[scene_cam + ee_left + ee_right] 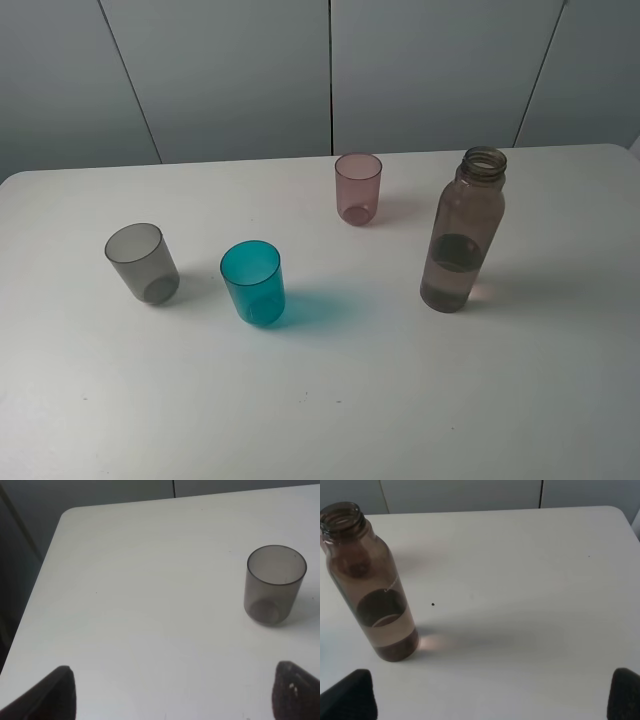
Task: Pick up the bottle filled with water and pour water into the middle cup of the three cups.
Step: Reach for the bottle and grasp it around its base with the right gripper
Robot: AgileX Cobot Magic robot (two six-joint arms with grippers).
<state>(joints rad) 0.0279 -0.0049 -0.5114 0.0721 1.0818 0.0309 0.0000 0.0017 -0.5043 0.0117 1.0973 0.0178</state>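
The bottle (464,233) stands upright and uncapped at the right of the white table (330,400), brownish-pink, with water in its lower part. The right wrist view shows the bottle (372,585) ahead of my right gripper (490,695), whose fingertips (350,692) stand wide apart, open and empty. The middle cup (253,282) is teal-blue and sits between the smoky grey cup (142,262) and the pinkish-mauve cup (358,188). My left gripper (172,692) is open and empty, with the grey cup (274,585) ahead of it. Neither gripper shows in the exterior high view.
Grey wall panels (330,70) rise behind the table's far edge. The table's rounded far-left corner (70,515) appears in the left wrist view, and its far-right corner (617,512) in the right wrist view.
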